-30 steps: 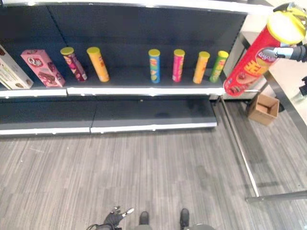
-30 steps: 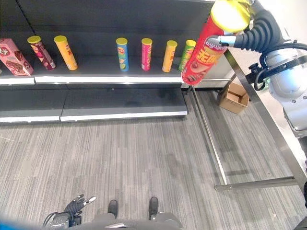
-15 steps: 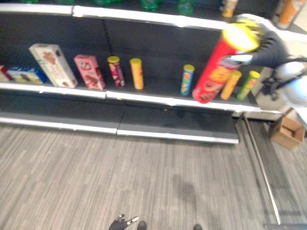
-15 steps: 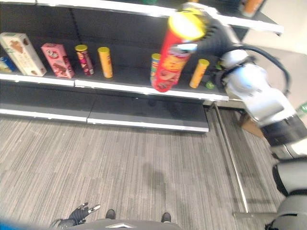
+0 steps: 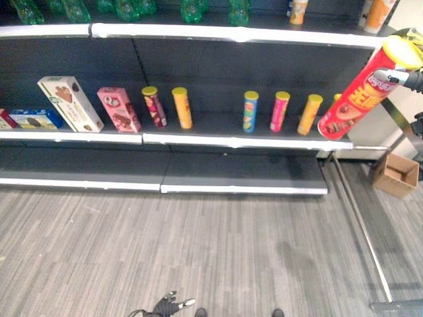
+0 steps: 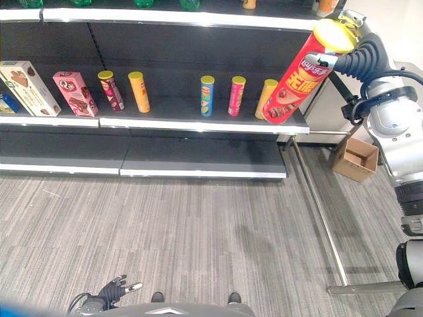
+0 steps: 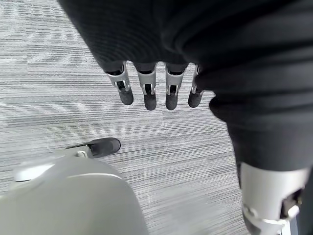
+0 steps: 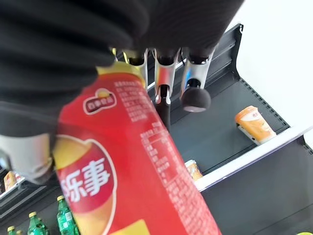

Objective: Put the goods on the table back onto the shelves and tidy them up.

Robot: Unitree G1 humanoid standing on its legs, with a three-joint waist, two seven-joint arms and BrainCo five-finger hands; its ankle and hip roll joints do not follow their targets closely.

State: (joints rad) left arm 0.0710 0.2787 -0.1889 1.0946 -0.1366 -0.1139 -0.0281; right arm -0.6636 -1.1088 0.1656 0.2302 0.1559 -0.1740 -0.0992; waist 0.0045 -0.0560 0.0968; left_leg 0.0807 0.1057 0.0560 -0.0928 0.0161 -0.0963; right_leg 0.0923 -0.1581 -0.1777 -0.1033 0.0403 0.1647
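Fingers [image 8: 166,73] of the right hand [image 6: 360,56] are curled round the top of a red can [image 6: 297,78], held tilted in the air before the shelf [image 6: 198,124]. Smaller cans [image 6: 207,96] stand in a row there (the nearest just behind the red one's base). A swing inward could topple them. Left hand [image 7: 161,93] hangs low, fingers straight, holding nothing.
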